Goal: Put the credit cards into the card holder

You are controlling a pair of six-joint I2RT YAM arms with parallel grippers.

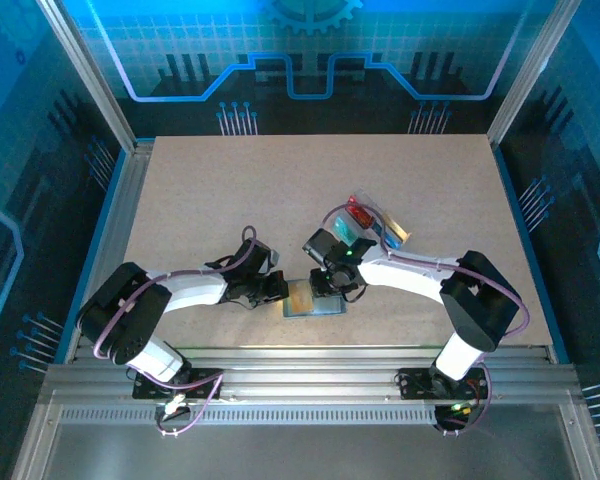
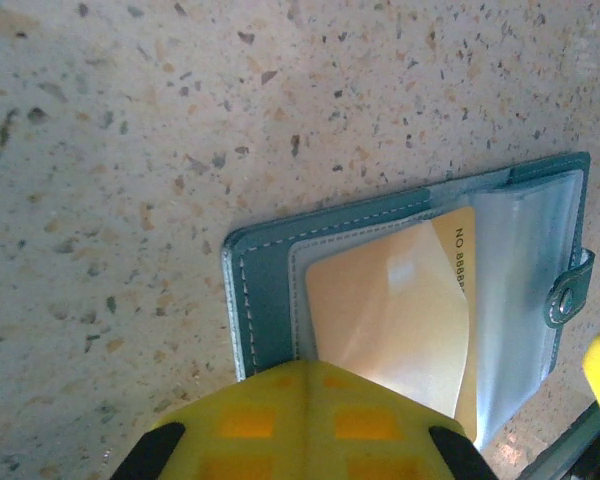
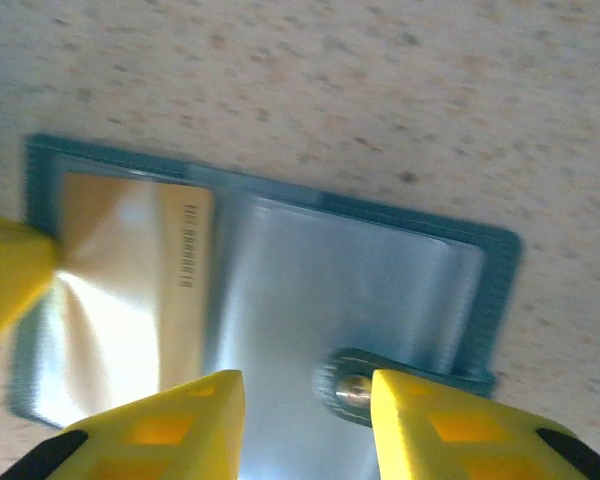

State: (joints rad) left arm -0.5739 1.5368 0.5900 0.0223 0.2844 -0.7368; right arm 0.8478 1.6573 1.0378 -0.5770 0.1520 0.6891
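Left jaws are pressed together, tips on the open card holder's [image 2: 265, 290] edge, by the yellow card [image 2: 390, 320] tucked inside. Right jaws are narrowly parted, the snap tab [image 3: 352, 385] between them, perhaps untouched. The card holder lies at the tabletop's [image 1: 230, 200] 6 o'clock, with a red card [image 1: 360, 213] at its 1 o'clock.

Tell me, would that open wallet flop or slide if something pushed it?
Probably floppy: the wallet lies open flat, with thin clear sleeves that look soft. It likely slides easily on the flat table, being thin and light-looking. The yellow card inside should stiffen that half a little.
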